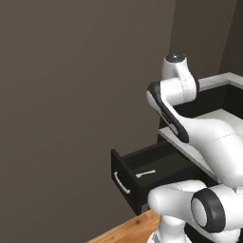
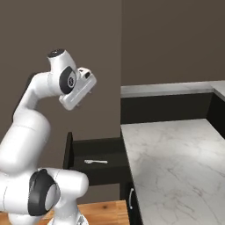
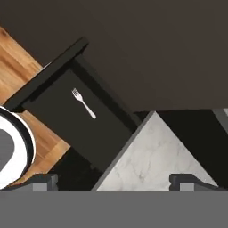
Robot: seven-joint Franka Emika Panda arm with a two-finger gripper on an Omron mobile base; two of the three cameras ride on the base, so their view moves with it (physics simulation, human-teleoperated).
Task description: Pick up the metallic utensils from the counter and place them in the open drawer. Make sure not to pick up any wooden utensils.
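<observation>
A silvery fork [image 3: 83, 103], one of the metallic utensils, lies flat on the floor of the open drawer [image 3: 58, 84]. The same fork [image 2: 96, 162] [image 1: 145, 173] rests mid-drawer in both base views. The black drawer [image 2: 99, 151] sticks out from under the left end of the marbled counter [image 2: 176, 162], its curved silver handle [image 1: 120, 183] on the front. My gripper [image 3: 115, 181] hangs high above the drawer and the counter's corner [image 3: 151, 156], open, its fingertips far apart with nothing between them. My white hand [image 2: 78, 90] is tilted down. The wooden utensils are out of view.
A dark brown wall [image 2: 88, 35] rises behind the drawer. A plain grey worktop [image 2: 167, 88] on black cabinets runs along the back. Wooden floor [image 3: 18, 67] lies beside the drawer. A black cabinet door with a curved handle [image 2: 131, 198] sits under the counter.
</observation>
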